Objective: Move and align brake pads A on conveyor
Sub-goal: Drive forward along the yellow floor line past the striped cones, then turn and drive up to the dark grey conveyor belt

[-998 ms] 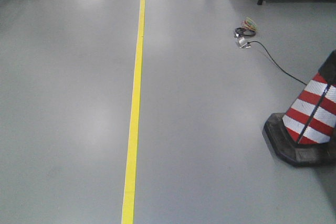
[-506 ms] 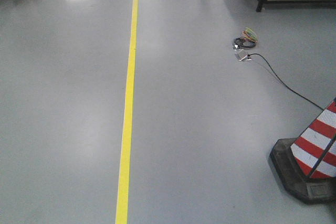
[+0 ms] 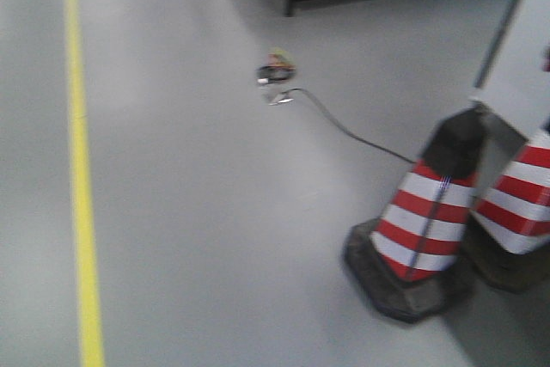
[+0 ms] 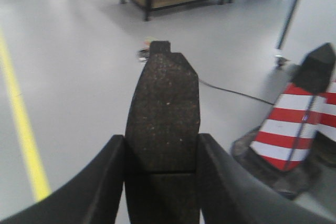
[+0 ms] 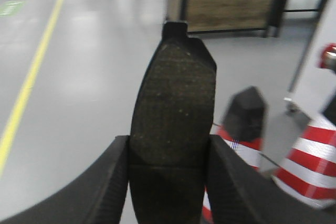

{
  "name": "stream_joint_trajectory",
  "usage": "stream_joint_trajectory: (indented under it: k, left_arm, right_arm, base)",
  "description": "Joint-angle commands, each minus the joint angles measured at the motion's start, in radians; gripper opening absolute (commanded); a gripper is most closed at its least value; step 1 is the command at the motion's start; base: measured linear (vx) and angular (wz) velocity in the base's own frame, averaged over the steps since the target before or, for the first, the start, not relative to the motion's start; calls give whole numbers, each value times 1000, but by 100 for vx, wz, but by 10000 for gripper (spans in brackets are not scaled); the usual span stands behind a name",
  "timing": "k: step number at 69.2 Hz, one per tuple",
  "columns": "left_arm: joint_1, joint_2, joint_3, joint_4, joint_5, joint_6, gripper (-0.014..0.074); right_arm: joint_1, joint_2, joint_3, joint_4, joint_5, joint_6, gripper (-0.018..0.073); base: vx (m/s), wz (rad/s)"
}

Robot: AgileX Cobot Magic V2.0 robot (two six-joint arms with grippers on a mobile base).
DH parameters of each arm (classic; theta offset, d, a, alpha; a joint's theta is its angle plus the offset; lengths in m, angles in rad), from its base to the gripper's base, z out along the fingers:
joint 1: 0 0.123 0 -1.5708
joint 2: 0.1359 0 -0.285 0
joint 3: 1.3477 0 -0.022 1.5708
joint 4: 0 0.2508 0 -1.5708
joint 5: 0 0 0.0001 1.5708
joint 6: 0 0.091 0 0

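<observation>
Left wrist view: left gripper [image 4: 161, 153] clamped on brake pad A [image 4: 164, 103], upright between the jaws, right gripper [image 5: 169, 153] likewise holding a second pad [image 5: 173, 98]; conveyor in no view, just floor [image 3: 215, 212] and traffic cone [image 3: 421, 221], so likely the carry leg; next needs reaching the belt, then laying both down aligned.

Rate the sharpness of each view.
Exterior front view: motion-blurred throughout, nearer traffic cone smeared. Left wrist view: left brake pad crisp, background soft. Right wrist view: right brake pad fairly crisp, background blurred.
</observation>
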Motion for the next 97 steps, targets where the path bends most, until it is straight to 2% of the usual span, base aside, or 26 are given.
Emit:
stream_joint_trajectory:
  k: [1,52,97]
  left_arm:
    - [-6,9,-29,-3,-97,-4,-6]
    - [-6,9,-29,-2,-97,-4,-6]
    - [-6,9,-29,-2,-97,-4,-6]
  right_arm:
    - [-1,9,-32,0,-92,-3,-8]
    - [-1,9,-32,0,-92,-3,-8]
    - [-1,9,-32,0,-92,-3,-8]
  base:
    - [26,-100]
    - [23,-91]
    - [14,-63]
